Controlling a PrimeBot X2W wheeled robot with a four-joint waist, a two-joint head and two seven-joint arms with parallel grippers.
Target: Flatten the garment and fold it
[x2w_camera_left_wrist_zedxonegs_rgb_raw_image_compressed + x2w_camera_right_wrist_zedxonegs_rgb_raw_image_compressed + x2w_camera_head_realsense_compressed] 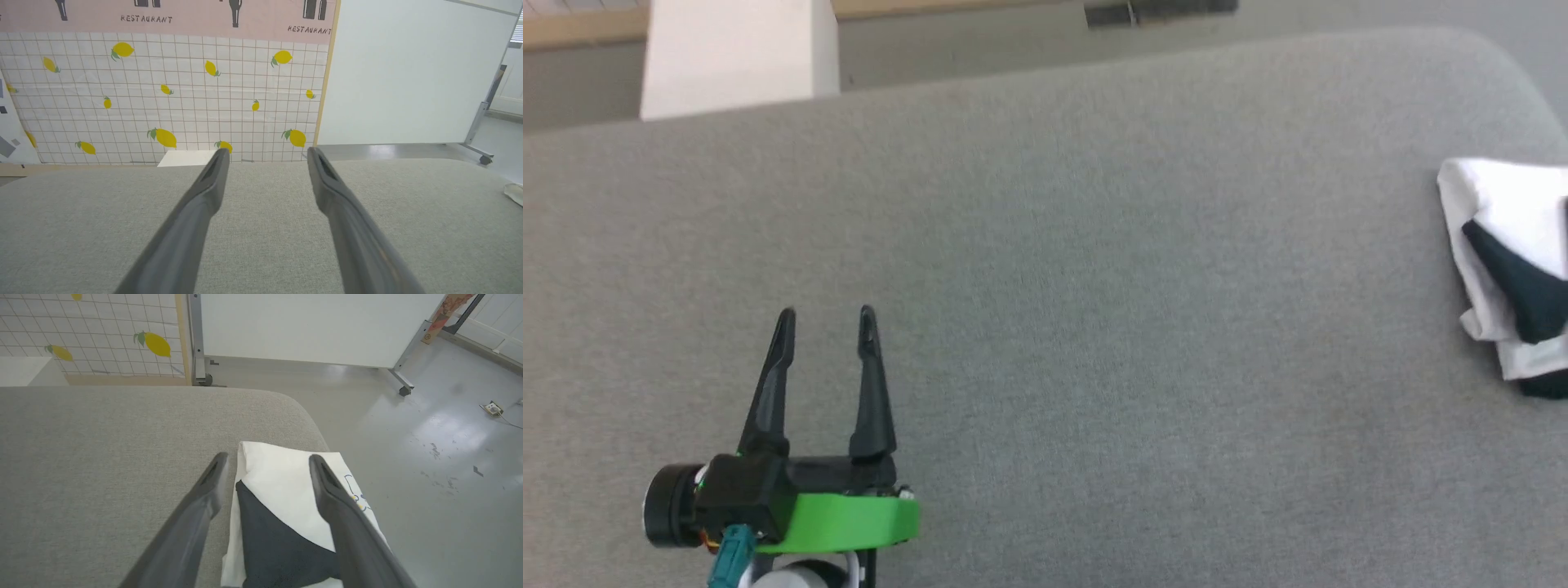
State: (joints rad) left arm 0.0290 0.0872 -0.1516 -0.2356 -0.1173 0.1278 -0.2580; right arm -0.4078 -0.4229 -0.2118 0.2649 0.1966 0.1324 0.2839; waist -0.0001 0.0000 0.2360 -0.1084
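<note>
Grey cushion (1135, 245): folded garment (1494, 204) at right edge; left fingers (872, 392), right fingers (196, 514) wide.

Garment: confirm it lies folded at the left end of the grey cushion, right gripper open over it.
Wrong end. The head view shows the garment folded at the right end of the grey cushion, by its rounded corner; the right gripper is open over it.

The left gripper (826, 314) hangs at the lower left over the grey padded surface (1094, 245), fingers spread. The folded white-and-black garment (1494, 204) lies well apart at the right edge.
</note>
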